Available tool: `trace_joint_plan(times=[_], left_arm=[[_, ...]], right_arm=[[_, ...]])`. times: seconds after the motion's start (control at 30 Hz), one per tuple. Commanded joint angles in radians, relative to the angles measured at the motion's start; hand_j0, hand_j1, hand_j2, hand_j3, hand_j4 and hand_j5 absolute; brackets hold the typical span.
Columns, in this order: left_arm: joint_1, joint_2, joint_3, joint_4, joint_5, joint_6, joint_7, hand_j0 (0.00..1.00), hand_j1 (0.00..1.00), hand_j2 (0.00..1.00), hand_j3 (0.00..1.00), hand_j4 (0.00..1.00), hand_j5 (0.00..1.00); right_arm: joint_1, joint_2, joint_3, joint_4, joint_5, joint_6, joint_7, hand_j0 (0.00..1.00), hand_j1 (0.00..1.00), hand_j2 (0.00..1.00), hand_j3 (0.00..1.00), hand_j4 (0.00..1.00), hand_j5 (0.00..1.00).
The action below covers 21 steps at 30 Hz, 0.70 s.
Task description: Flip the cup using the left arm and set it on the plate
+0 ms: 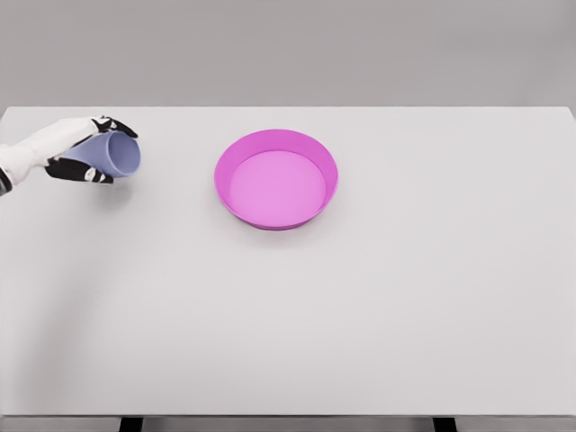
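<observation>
The cup (115,154) sits in the grasp of the left hand (79,153), whose dark fingers (115,125) curl over its top side while others wrap beneath it, so the hand is closed around the cup's body. The cup lies tipped on its side, its open mouth turned away from the wrist and toward the plate (276,179), its base tucked back into the palm. Whether it is lifted clear of the table (288,315) or resting on it I cannot tell; a faint shadow lies just below the hand. I judge the flip to be the step in hand: the cup is neither mouth-down nor upright but halfway round. The next move, as I read it, calls for the wrist to finish the turn until the cup stands mouth-up, and then for the arm to carry it across to the plate, which lies well apart from the hand on the side the cup's mouth faces. The cup is a pale lavender-blue, smooth and tapered, wider at the rim than at the base, with a plain interior showing as a light oval. The plate is bright magenta, round, with a raised wall and nothing in it. The right arm does not show.
</observation>
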Motion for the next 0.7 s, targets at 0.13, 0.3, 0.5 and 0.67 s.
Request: trace_joint_plan(times=[0.13, 0.3, 0.5, 0.67], left_arm=[[0.000, -0.001, 0.022, -0.006, 0.125, -0.031, 0.001, 0.69, 0.69, 0.69, 0.69, 0.69, 0.69], [0.003, -0.013, 0.022, -0.004, 0.243, -0.031, 0.001, 0.69, 0.69, 0.69, 0.69, 0.69, 0.69], [0.003, -0.089, 0.016, -0.006, 0.289, -0.031, 0.001, 0.69, 0.69, 0.69, 0.69, 0.69, 0.69], [0.008, -0.148, 0.010, -0.016, 0.337, -0.031, 0.001, 0.69, 0.69, 0.69, 0.69, 0.69, 0.69]], right_arm=[[0.000, 0.000, 0.000, 0.000, 0.000, 0.001, 0.000, 1.00, 1.00, 1.00, 1.00, 1.00, 1.00], [0.000, 0.000, 0.000, 0.000, 0.000, 0.001, 0.000, 1.00, 1.00, 1.00, 1.00, 1.00, 1.00], [0.000, 0.000, 0.000, 0.000, 0.000, 0.001, 0.000, 1.00, 1.00, 1.00, 1.00, 1.00, 1.00], [0.000, 0.000, 0.000, 0.000, 0.000, 0.001, 0.000, 1.00, 1.00, 1.00, 1.00, 1.00, 1.00]])
